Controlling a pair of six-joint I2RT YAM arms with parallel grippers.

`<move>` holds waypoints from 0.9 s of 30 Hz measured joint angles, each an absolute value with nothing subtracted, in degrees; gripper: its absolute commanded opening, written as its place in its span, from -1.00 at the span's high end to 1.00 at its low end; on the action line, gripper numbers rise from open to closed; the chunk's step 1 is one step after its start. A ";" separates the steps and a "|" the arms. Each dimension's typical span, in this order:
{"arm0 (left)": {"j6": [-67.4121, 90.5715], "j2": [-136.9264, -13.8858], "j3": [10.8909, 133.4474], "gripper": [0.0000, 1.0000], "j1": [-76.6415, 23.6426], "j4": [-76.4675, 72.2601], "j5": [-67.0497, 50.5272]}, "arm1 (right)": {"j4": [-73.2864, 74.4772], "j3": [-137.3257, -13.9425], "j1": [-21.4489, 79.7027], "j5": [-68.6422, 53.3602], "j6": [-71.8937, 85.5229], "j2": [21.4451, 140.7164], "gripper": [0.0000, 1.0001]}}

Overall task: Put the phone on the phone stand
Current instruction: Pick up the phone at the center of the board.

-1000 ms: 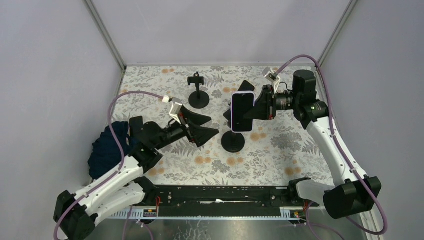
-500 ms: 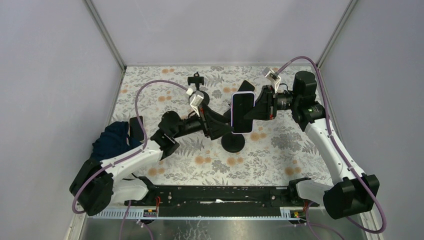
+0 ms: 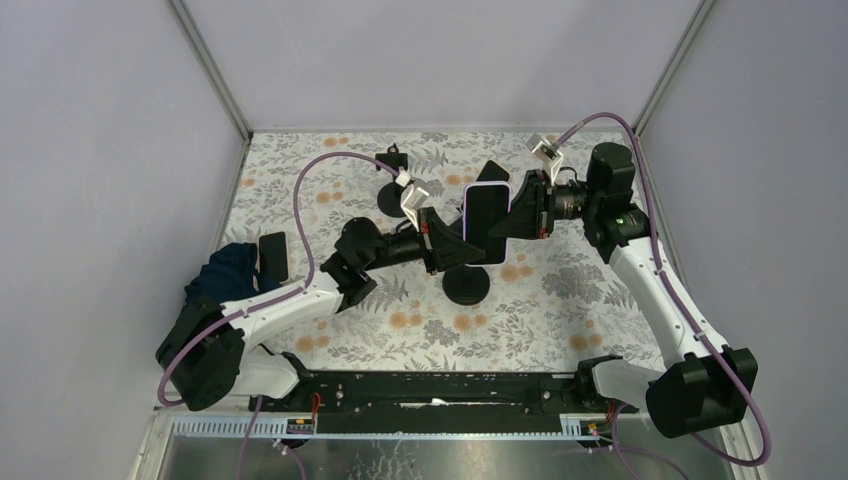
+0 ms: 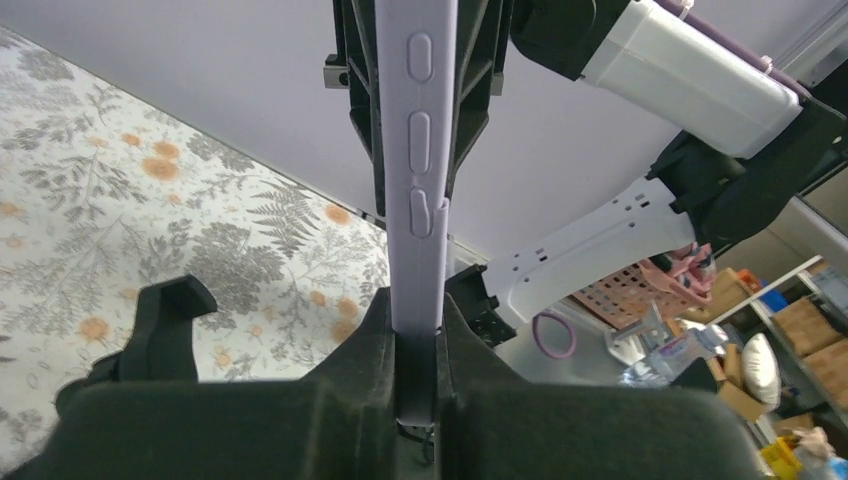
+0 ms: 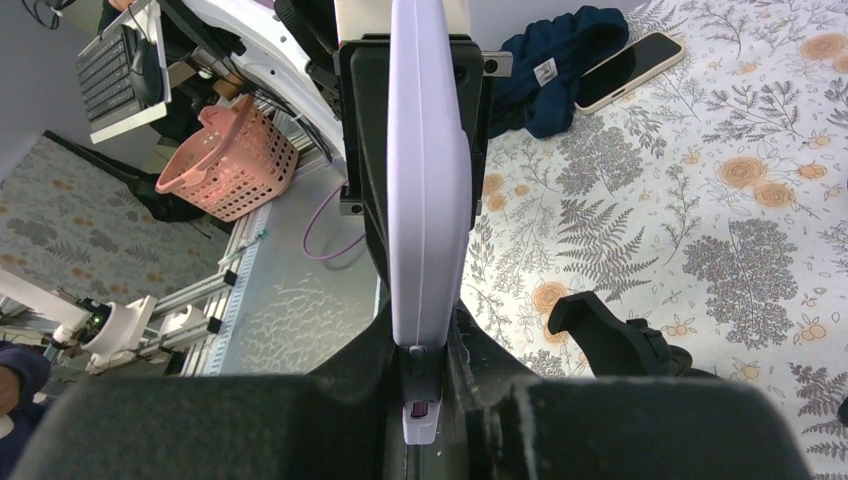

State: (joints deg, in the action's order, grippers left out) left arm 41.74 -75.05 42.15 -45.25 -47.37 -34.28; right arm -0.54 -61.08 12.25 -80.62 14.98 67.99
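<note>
Left pincer [image 3: 455, 247] and right pincer [image 3: 512, 220] are both clamping the phone [image 3: 486, 222], holding it upright above the stand [image 3: 467, 287]; seating it is still pending.

From above I cannot see the whole cradle of the black round-based phone stand [image 3: 467, 287]. The lilac-cased smartphone [image 3: 486, 222], the left gripper [image 3: 463, 246] and the right gripper [image 3: 510, 220] cover most of it, so only the base and a top corner show. In the left wrist view the phone runs off the top edge, and its lower end is hidden between the fingers [image 4: 365, 345]. The right wrist view also cuts off the phone's far end. A second black stand [image 3: 393, 162] at the back is partly masked by the left wrist. The shelf clutter [image 4: 760, 330] beyond the table includes cardboard boxes.
</note>
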 measured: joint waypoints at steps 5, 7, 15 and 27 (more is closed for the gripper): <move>41.76 -75.57 42.52 1.00 -45.25 -47.66 -34.57 | -0.62 -61.04 11.81 -80.73 15.27 67.99 0.31; 41.52 -75.55 42.52 1.00 -45.25 -47.57 -34.57 | -0.60 -61.06 11.84 -81.03 15.25 67.99 -0.03; 39.24 -75.09 42.22 1.00 -46.00 -45.54 -34.00 | 8.95 -69.76 11.90 -81.06 8.49 70.02 -0.40; 37.23 -74.24 41.21 1.00 -47.51 -45.41 -31.59 | 16.01 -74.67 12.69 -79.96 5.21 74.56 -0.27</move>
State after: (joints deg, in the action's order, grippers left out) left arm 37.23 -74.24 41.21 -47.51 -45.41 -31.59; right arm 16.01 -74.67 12.69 -79.96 5.21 74.56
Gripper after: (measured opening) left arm 0.176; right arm 0.672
